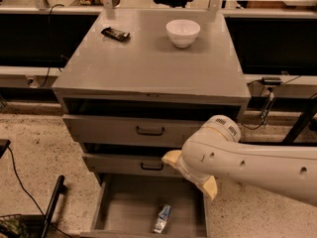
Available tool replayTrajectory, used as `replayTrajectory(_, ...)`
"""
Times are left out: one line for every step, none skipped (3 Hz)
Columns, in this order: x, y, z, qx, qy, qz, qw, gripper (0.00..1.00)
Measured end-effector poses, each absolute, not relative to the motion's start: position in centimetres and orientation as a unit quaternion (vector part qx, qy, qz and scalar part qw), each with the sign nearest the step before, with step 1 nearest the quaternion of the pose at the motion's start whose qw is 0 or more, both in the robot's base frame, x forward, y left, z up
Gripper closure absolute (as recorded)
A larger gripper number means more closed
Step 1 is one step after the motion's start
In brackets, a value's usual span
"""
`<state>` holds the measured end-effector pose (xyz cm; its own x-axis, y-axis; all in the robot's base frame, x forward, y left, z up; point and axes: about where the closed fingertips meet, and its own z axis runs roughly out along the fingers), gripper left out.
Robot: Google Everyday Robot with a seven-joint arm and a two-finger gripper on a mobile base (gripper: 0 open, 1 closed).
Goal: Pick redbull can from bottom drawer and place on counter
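Redbull can (162, 218) lies on its side in the open bottom drawer (124, 207), a little right of the drawer's middle and below the bench's front edge.

The grey bench top (148, 63), where the can must end up, is bare along its front edge. A white arm (257, 167) reaches in from the right. Its gripper (190, 172) hangs in front of the middle drawer (114, 163), near the bench's front right corner, above the can and apart from it. The two cream fingers (172, 157) are spread, with nothing between them.

The step in hand looks like the reach down into the drawer. To do it well, the gripper should come down clear of the middle drawer's jutting front. The fingers should straddle the can across its narrow body, not end to end. The can is round and shiny, so a nudge could roll it.

Counted, largest to smallest:
- one bench
- three drawers, the top drawer (109, 130) among them
- one arm
- one gripper
- one white bowl (183, 32) near the back edge, right of centre
- one dark snack bar (115, 33) towards the back left corner
- one can
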<state>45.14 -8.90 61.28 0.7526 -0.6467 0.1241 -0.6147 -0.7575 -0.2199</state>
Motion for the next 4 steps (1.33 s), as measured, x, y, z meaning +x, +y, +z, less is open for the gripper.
replayTrajectory(45.2, -8.9, 61.6, -0.931, 0.341, -0.099, 0.084, 0.0)
replayTrajectory(46.0, -7.5, 59.8, -0.943, 0.313, -0.086, 0.071, 0.0)
replayTrajectory(48.4, -5.0, 55.5, -0.961, 0.251, -0.07, 0.096, 0.0)
replayTrajectory(50.0, -1.5, 48.5, -0.972, 0.183, -0.053, 0.141, 0.0)
